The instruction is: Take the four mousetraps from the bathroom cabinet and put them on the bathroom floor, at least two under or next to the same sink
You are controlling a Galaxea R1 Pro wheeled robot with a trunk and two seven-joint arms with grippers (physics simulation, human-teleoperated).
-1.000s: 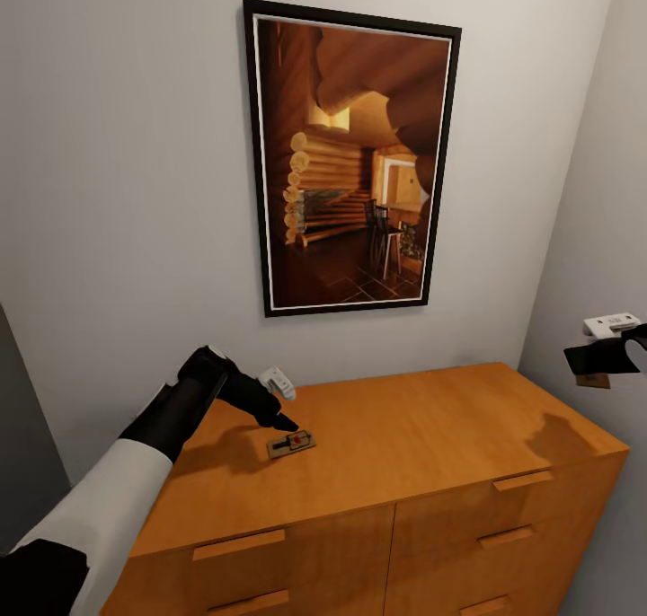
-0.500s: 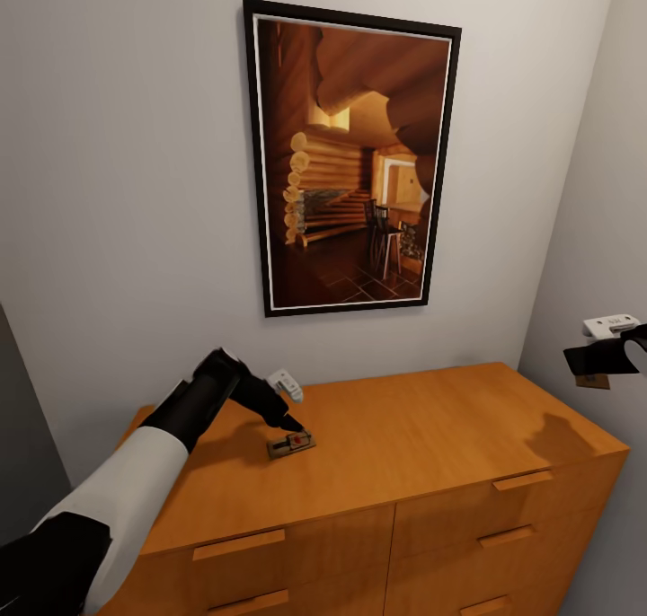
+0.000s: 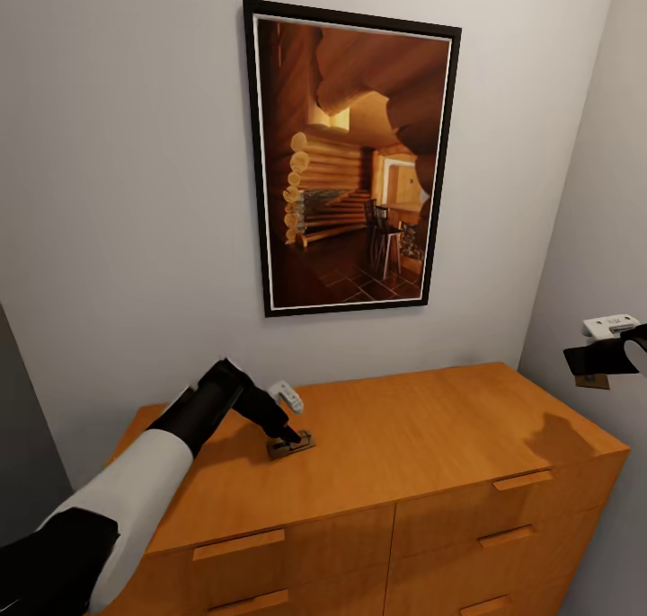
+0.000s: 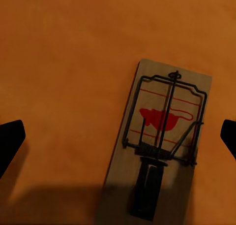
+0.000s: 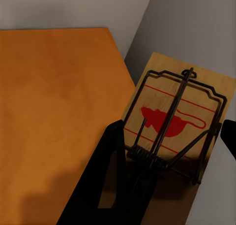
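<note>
The low orange-brown wooden cabinet with slim drawer handles stands against a pale wall, under a black-framed picture of a log-cabin interior at about 12 o'clock in the head view. On the cabinet's top, toward 7 o'clock from the picture, lies a small flat tan wooden mousetrap with a dark wire spring and a red mouse mark, flat on the wood. The left gripper is down right over this trap, its black fingertips spread wide, one on each side of the board and apart from it in the left wrist view; the jaws hold nothing. Out at 3 o'clock in the head view, off past the cabinet's right end and above its top, the right gripper is closed on a second tan mousetrap of the same kind, its dark fingers gripping the board at the spring end, with the cabinet top and the grey side wall behind it.
</note>
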